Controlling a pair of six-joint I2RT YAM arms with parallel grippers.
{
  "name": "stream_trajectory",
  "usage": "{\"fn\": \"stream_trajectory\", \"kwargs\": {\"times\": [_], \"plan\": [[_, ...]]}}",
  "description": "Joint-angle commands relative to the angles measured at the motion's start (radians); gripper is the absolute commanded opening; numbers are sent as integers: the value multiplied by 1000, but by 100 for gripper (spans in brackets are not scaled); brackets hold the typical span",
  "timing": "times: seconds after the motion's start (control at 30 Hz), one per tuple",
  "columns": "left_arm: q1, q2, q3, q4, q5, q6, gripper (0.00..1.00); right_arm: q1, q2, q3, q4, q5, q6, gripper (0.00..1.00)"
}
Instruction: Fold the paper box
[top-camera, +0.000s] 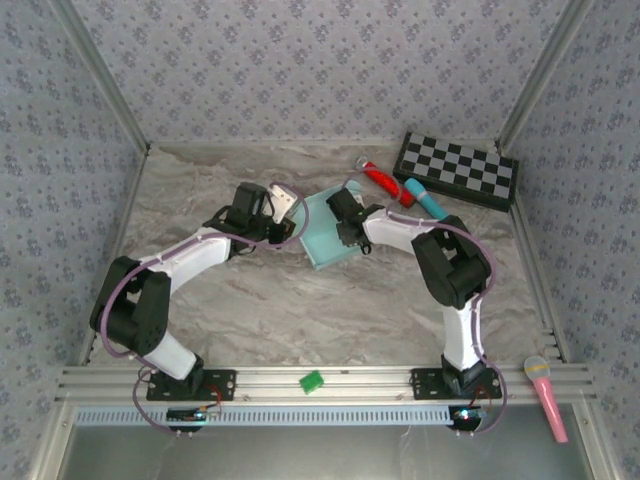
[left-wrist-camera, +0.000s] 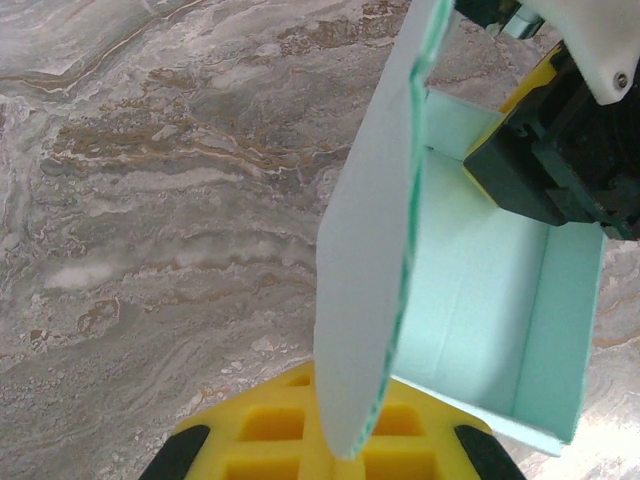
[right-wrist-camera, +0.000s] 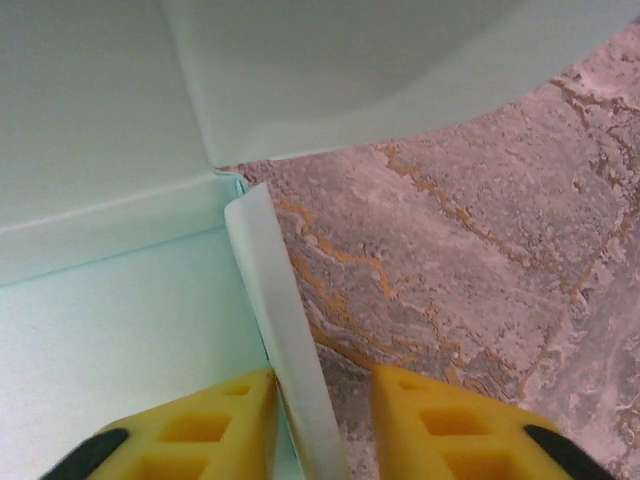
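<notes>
Mid-table, the left gripper (left-wrist-camera: 345, 425) has its yellow pads (left-wrist-camera: 265, 430) pressed together on one rounded flap (left-wrist-camera: 365, 250) of the paper box (top-camera: 322, 242), holding that flap up on edge above the marble-patterned table (top-camera: 250, 300). The wrist view shows the card's thin edge running straight down into the closed pads.

Opposite it, the right gripper (right-wrist-camera: 325, 390) stands with its jaws apart. A narrow side tab (right-wrist-camera: 275, 310) of the box rises in the gap between the two yellow fingers (right-wrist-camera: 440, 420), close against the finger on the box side, with bare table showing between the tab and the other finger. It is not squeezed.

The box itself, pale blue and half formed, lies flat on its base near the centre of the table, slightly toward the right arm, between the two grippers. One long wall is up and its inside is open to view.

Counted around the scene: two arms, one paper box, one folded checkerboard (top-camera: 458, 170) at the far right corner, one blue marker (top-camera: 426, 200) and one red-handled item (top-camera: 384, 182) lying side by side just in front of it, one small green block (top-camera: 312, 381) on the near rail (top-camera: 330, 395), and one pink toy microphone (top-camera: 546, 396) at the rail's right end.
</notes>
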Motion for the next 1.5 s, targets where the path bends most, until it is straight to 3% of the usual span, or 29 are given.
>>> {"fn": "stream_trajectory", "kwargs": {"times": [0.0,0.2,0.57,0.7,0.83,0.93,1.27,1.4,1.47], "plan": [[-3,7,28,-17,36,43,0,-9,-80,-24,5,-50,50,39],[-3,30,65,-45,40,87,0,-14,-163,-55,27,-110,48,54],[3,79,130,-66,31,137,1,-65,-340,-242,98,-216,62,58],[6,76,138,-56,6,127,20,-84,-387,-289,98,-227,61,58],[6,63,133,-42,-16,99,51,-96,-420,-323,105,-231,66,58],[6,40,135,-50,-24,89,63,-101,-437,-335,103,-231,67,58],[16,-172,62,-67,-46,50,67,-125,-469,-356,97,-239,55,58],[70,-294,-15,-19,-122,-71,66,-136,-491,-370,97,-243,56,58],[117,-331,-39,-25,-176,-160,70,-144,-500,-376,99,-247,56,58]]}}
